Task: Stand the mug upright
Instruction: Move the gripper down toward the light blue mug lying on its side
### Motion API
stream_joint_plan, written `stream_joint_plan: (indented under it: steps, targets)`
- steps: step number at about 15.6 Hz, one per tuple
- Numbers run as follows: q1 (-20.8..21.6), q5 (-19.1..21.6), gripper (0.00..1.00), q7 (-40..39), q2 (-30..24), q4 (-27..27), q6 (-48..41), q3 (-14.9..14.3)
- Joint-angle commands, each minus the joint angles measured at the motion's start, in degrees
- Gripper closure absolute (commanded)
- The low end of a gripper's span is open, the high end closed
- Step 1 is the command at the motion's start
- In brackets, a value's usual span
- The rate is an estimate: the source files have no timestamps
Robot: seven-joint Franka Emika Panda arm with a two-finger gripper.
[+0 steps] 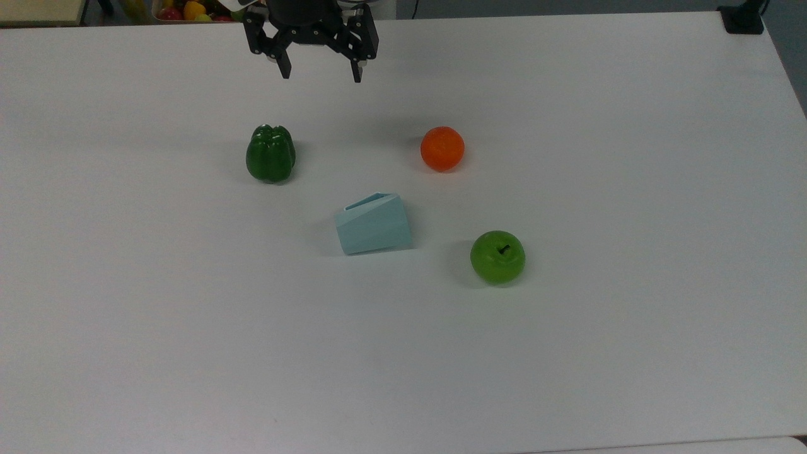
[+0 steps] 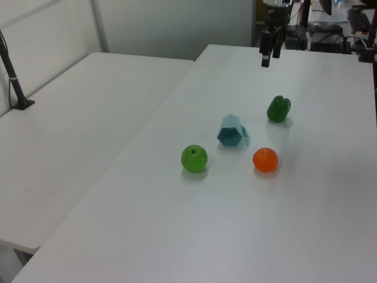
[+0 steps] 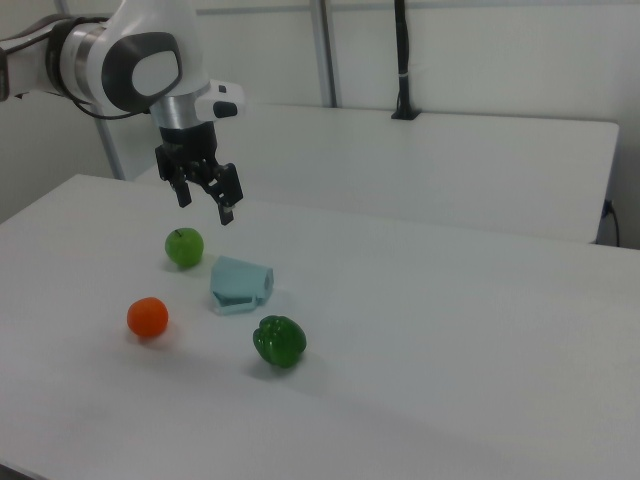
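Here, the pale light-blue faceted mug [image 1: 374,223] lies on its side near the middle of the white table [image 1: 630,347], its wider rim end toward the top view's right and its narrower base toward the top view's left. In the left view the mug's [image 2: 233,132] open mouth faces the camera; a thin flat piece along its upper edge in the top view is probably the handle. Three items ring it, none touching: a dark green bell pepper [image 1: 270,154] up and to the top view's left, a round orange fruit [image 1: 442,149] up and to the top view's right, and a glossy green apple [image 1: 497,256] just beside it at the top view's lower right. The black two-finger gripper [image 1: 321,71] hangs in the air near the table's far edge, well apart from the mug, with its fingers spread wide and nothing between them. In the right view the gripper [image 3: 205,205] sits above the apple [image 3: 184,247], below the white arm [image 3: 130,60].
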Motion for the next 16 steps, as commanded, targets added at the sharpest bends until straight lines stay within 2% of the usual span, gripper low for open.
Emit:
stream_joint_plan:
  steps: [1, 4, 6, 10, 12, 13, 16]
  targets:
    - [1.54, -1.12, 0.00, 3.41, -0.43, -1.24, 3.20, -1.39]
    - [2.59, -1.49, 0.00, 3.52, 0.64, -0.79, 4.90, -1.40]
    - [3.21, -3.59, 0.00, 3.78, 1.25, -0.45, 5.86, -1.40]
    - [7.33, -8.51, 0.00, 4.83, 4.59, 1.74, 6.48, -1.40]
    - [10.49, -13.77, 0.00, 10.25, 8.62, 4.73, 6.40, -1.40]
    - [12.34, -17.89, 0.00, 14.29, 10.73, 6.05, 6.40, -1.40]
    - [16.39, -33.35, 0.00, 24.06, 15.92, 6.68, 6.57, -0.34]
